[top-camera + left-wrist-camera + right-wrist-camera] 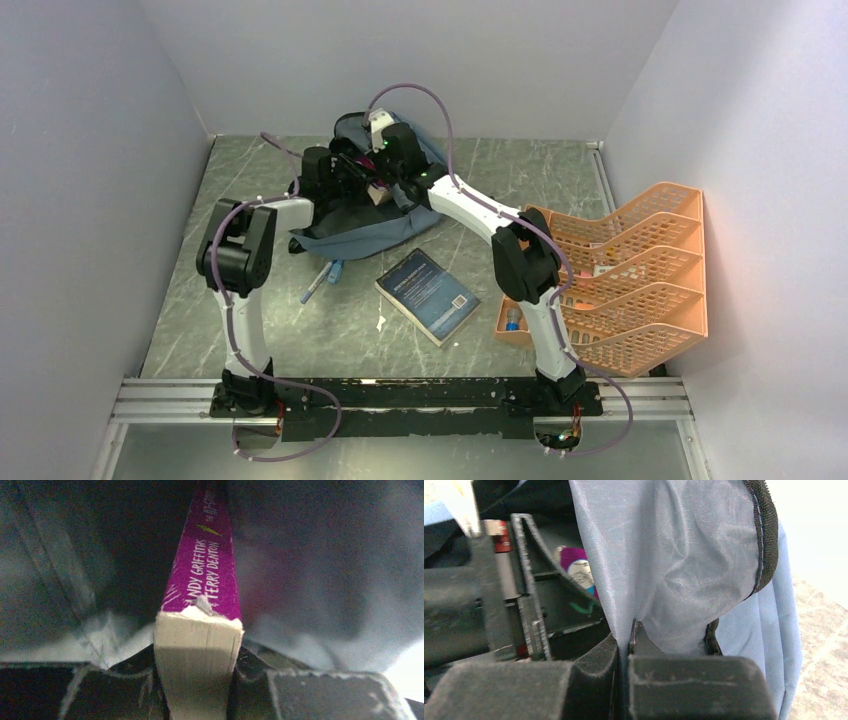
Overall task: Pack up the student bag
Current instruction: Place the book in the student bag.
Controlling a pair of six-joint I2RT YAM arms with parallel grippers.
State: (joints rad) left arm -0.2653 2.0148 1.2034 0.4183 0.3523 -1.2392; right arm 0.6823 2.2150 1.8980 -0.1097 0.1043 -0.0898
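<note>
- Nearest the lens in the left wrist view is the cream page block of a purple-spined paperback (205, 570), seated between the black pads of the left gripper (197, 680). The jaws stand part-way apart, clamped across the book's thickness, one pad on each cover.
- The spine runs away from the camera into a dark hollow with grey fabric on both sides. This appears to be the bag's interior, though the view is too dim and blurred to say how deep the book sits.
- Right gripper (624, 662): jaws together, pinching a fold of pale blue-grey fabric just beside the black zip edge. Through the gap to its left, the other gripper and a patch of purple cover are visible.
- Student bag (372, 236): lies at the far middle of the table (520, 180), with both arms reaching to its opening, one from either side.
- Step in hand, by my judgement: feeding the paperback into the main compartment.
- To do this well, the right arm should hold the pinched fabric high and taut so the mouth is wide.
- The left arm should drive the book in along its own length, end first and clear of the zip. It should let go only once the book rests against the bag's inside.
- Outstanding: a dark blue book (428, 295) and a pen (318, 282) lie on the table near the bag. An orange mesh tray organiser (640, 270) stands to the right.
</note>
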